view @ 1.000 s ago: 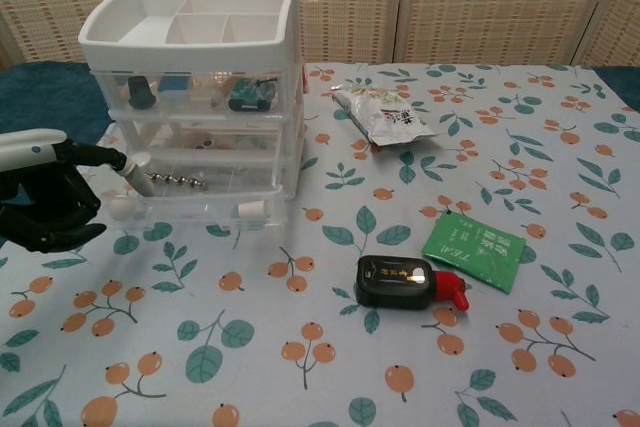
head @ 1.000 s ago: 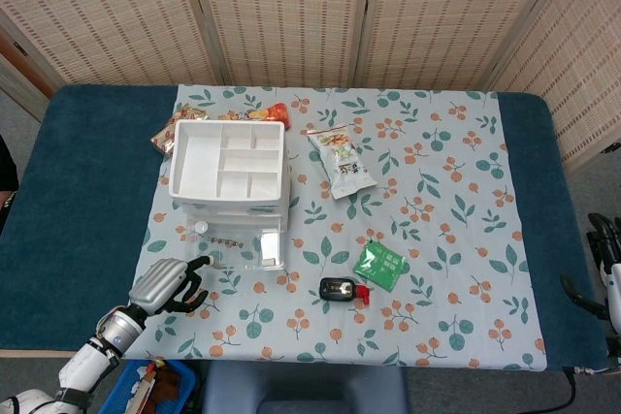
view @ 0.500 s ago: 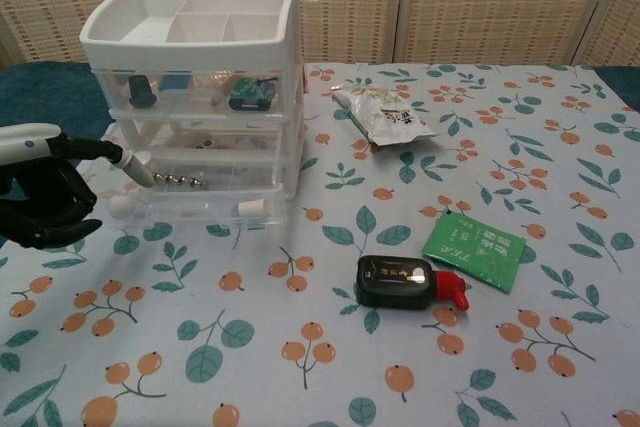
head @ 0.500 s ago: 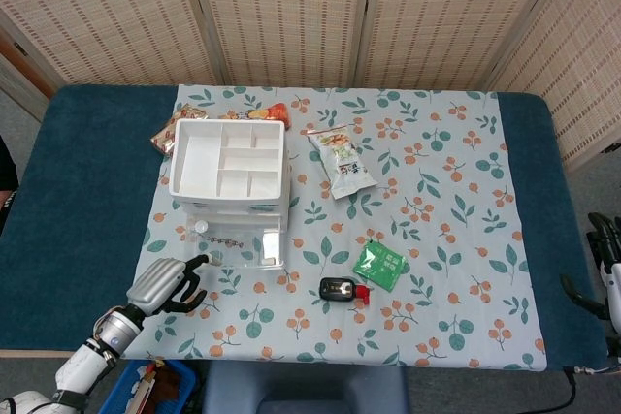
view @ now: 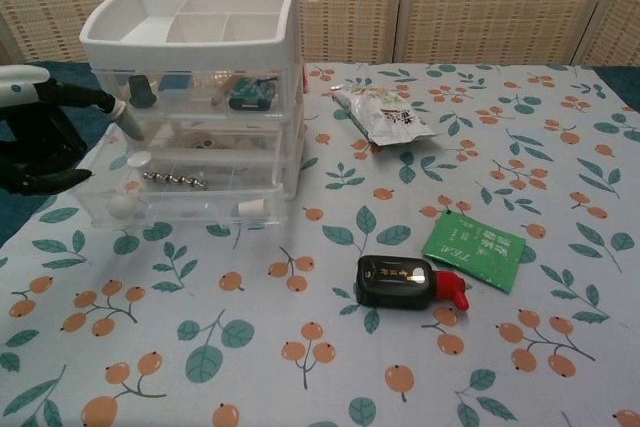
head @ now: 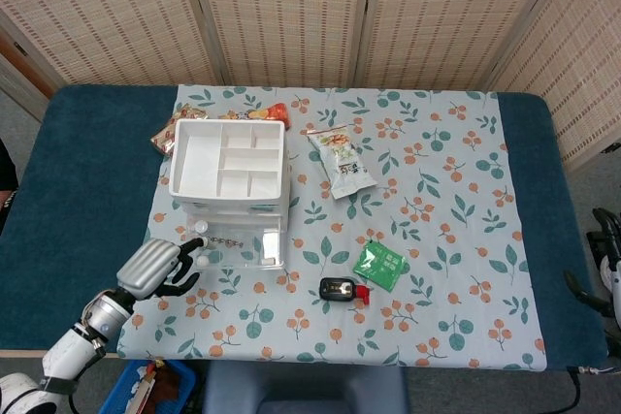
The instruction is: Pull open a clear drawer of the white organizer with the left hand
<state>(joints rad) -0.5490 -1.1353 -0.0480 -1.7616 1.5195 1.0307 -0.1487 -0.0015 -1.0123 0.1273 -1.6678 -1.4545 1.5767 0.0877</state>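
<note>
Just left of the white organizer (view: 200, 67), the left robot hand (view: 40, 142) hovers, fingers curled, one fingertip (view: 128, 119) poking toward the drawers, holding nothing. Organizer's bottom clear drawer (view: 180, 197) juts forward, pulled out. Right of the organizer: black bottle (view: 405, 282), green packet (view: 475, 250), snack bag (view: 380, 112).

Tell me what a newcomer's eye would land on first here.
The white plastic organizer with clear drawers stands at the table's left, its bottom clear drawer pulled out. The black-and-silver left hand hovers beside that drawer's left end. Toward the middle lie a green packet and a small black bottle with a red cap.
</note>
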